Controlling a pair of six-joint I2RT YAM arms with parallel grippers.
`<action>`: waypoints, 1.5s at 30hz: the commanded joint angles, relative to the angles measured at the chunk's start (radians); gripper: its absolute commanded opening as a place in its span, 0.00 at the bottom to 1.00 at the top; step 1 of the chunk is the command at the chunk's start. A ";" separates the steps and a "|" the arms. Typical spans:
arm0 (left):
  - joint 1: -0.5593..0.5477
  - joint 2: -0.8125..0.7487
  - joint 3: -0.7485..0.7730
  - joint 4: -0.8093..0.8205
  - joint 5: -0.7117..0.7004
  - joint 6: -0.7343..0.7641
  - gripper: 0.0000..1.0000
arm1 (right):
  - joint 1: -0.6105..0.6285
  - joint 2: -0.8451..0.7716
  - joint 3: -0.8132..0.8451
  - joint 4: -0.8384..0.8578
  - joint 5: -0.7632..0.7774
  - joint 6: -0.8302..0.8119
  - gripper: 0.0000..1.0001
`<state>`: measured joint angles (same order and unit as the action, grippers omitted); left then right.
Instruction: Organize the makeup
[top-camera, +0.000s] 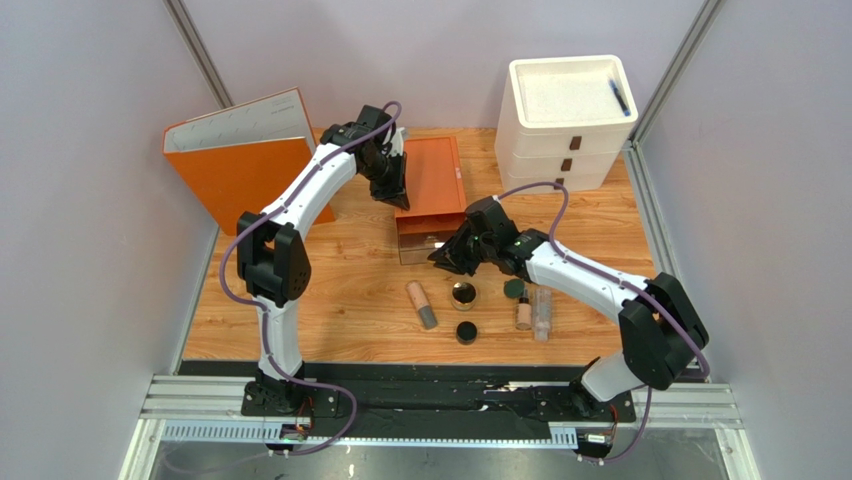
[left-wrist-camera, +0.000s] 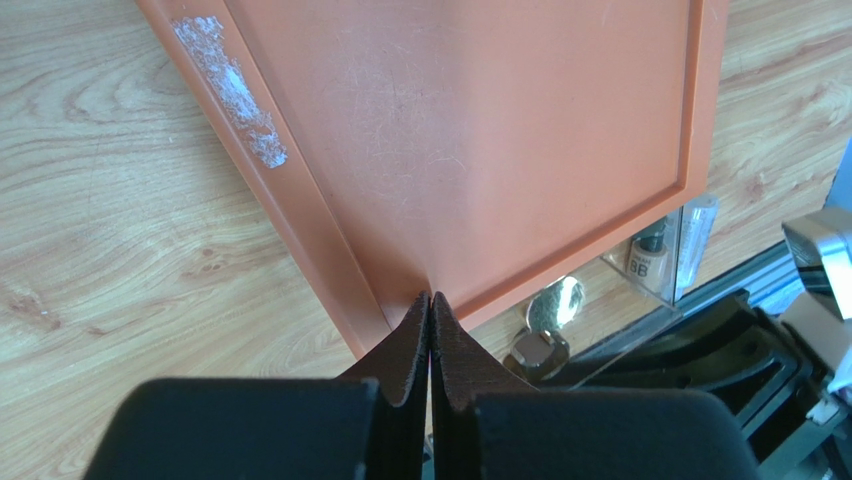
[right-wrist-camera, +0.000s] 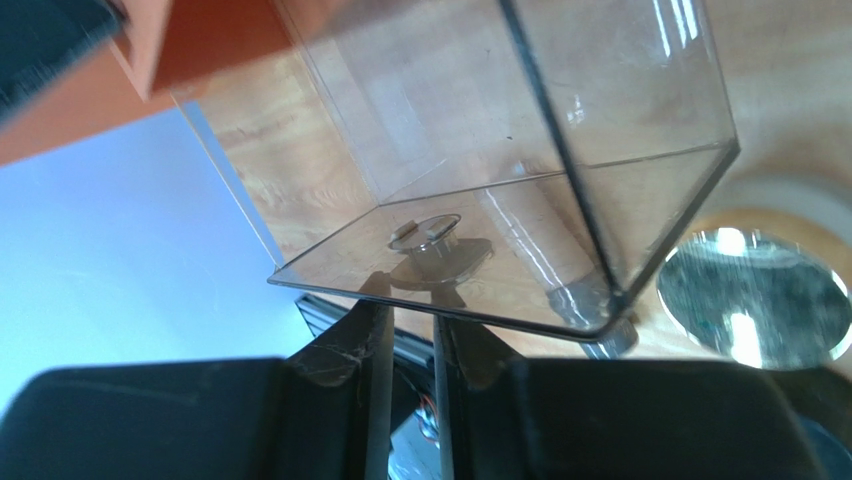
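Step in hand, as I judge it: opening the clear box (right-wrist-camera: 560, 110) by its knob (right-wrist-camera: 425, 233); I would press the orange lid (left-wrist-camera: 450, 130) with the left gripper (left-wrist-camera: 431, 297), fingers fully together, so nothing slides, and pull straight. Right gripper (right-wrist-camera: 405, 312): narrow gap, tips at the knob; whether it pinches, I cannot tell; the makeup (top-camera: 463, 295) lies loose on the table (top-camera: 330, 310), just in front of the box.

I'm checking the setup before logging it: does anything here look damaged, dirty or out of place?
A white scuffed smear marks the orange lid near one edge, like residue or abrasion. The beige tube and slim bottles lie flat on the table, unsorted.
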<state>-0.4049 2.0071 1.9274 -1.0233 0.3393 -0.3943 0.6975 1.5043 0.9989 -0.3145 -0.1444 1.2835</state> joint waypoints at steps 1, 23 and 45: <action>0.005 0.032 -0.002 -0.024 -0.036 0.040 0.00 | 0.034 -0.062 -0.034 -0.146 0.003 -0.006 0.18; 0.006 -0.031 0.005 -0.083 -0.154 0.097 0.00 | 0.037 -0.283 0.060 -0.733 0.465 -0.376 0.52; 0.005 -0.050 -0.088 -0.054 -0.120 0.104 0.00 | 0.016 -0.095 -0.121 -0.632 0.549 -0.409 0.47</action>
<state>-0.4088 1.9636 1.8782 -1.0008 0.2714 -0.3340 0.7185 1.3712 0.8570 -1.0035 0.3584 0.9100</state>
